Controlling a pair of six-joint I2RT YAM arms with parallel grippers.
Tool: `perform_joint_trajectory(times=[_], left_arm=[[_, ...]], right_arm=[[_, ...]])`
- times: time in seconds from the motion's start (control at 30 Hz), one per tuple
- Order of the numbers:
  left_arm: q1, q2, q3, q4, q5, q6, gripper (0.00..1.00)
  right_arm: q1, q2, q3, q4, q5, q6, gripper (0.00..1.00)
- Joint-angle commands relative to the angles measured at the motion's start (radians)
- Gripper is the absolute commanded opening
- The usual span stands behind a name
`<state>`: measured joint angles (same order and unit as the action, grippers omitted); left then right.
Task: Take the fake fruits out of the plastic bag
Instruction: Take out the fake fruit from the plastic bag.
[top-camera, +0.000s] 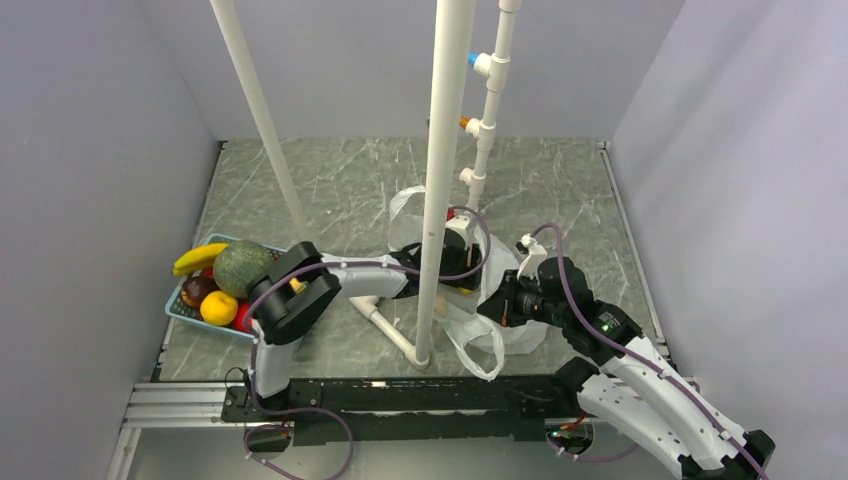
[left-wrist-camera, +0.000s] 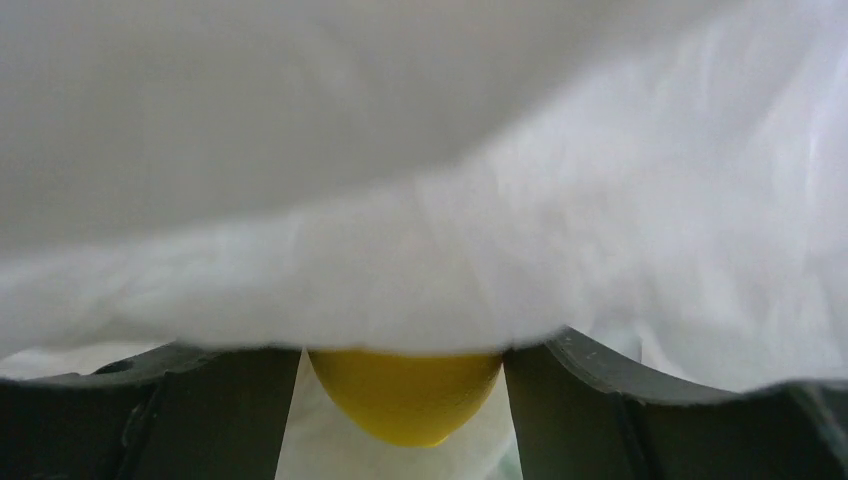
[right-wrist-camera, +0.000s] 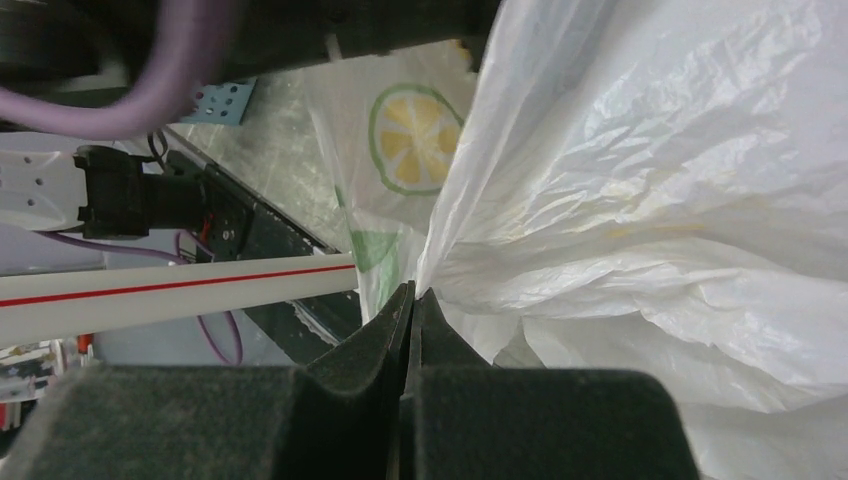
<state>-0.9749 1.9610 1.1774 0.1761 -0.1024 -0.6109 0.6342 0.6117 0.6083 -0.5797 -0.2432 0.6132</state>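
The white plastic bag (top-camera: 520, 335) lies crumpled at the table's middle, next to a white pole. My left gripper (top-camera: 455, 255) reaches into its mouth. In the left wrist view the bag film (left-wrist-camera: 500, 200) drapes over the gripper (left-wrist-camera: 402, 360), whose two dark fingers (left-wrist-camera: 650, 410) close on a yellow fake fruit (left-wrist-camera: 405, 395). My right gripper (top-camera: 500, 305) is at the bag's right side. In the right wrist view its jaws (right-wrist-camera: 412, 292) are shut, pinching a fold of the bag (right-wrist-camera: 650, 200). A lemon print (right-wrist-camera: 415, 135) shows on the bag.
A light-blue basket (top-camera: 180, 305) at the left holds a banana (top-camera: 200, 258), a green melon (top-camera: 243, 268), an orange (top-camera: 219, 308) and a dark fruit (top-camera: 195, 290). White pipe poles (top-camera: 440, 180) stand mid-table with a foot (top-camera: 385, 325) on the floor. Walls enclose three sides.
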Motion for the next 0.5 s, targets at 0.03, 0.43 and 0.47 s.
perform_joint_trajectory(times=[0.03,0.43,0.47], left_arm=[[0.040,-0.237,-0.074,-0.071,0.109,0.023,0.30],[0.133,-0.590,-0.260,-0.140,0.596,0.027,0.18],[0.133,-0.635,-0.273,-0.169,0.592,0.044,0.18]], right_arm=[[-0.001,-0.011,-0.014,0.014,0.047,0.018,0.00],[0.000,0.030,-0.018,0.040,0.238,0.127,0.00],[-0.001,0.033,-0.015,0.044,0.240,0.128,0.00]])
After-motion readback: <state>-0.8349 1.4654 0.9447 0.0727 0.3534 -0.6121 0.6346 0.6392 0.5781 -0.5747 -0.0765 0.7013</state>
